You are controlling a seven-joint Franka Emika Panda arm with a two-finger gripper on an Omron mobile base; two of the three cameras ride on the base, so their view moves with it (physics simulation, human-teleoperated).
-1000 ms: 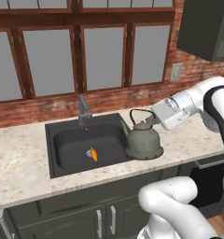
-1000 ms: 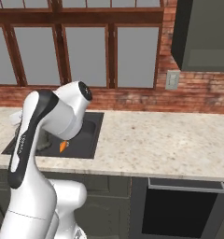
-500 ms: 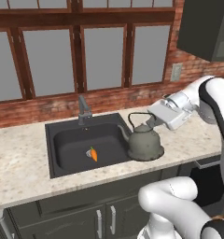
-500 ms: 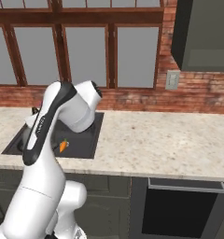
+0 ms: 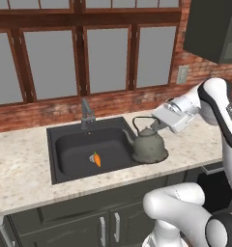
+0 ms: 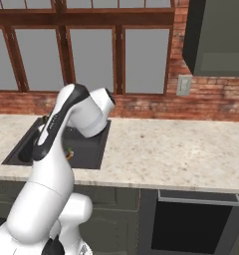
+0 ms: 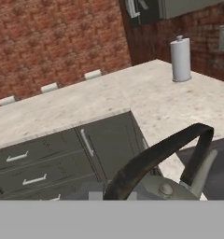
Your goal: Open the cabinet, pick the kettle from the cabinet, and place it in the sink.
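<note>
At the right end of the sink [image 5: 65,144] you have the kettle [image 5: 148,145], upright, its base over the basin's right rim where the basin meets the counter [image 5: 21,169]; whether it sits on the rim or hangs just above it, you cannot tell. Its spout points left over the basin, and its thin dark handle arches over the lid. Your gripper [image 5: 155,126] reaches in from the right at the top of that handle, but the fingertips are hidden behind the white hand, so you cannot tell whether they are pinching the handle or spread apart. From the hand view, the kettle's handle [image 7: 156,156] curves close under the camera, with the lid knob just below it.

On the sink floor lies a small orange carrot [image 5: 96,158], well left of the kettle and apart from it. The grey faucet [image 5: 86,114] stands at the back rim of the sink. High on the right wall you see the cabinet [image 5: 214,29], dark and well above the counter. Beyond the kettle in the hand view, a white paper towel roll [image 7: 180,59] stands upright on the counter near the brick wall.
</note>
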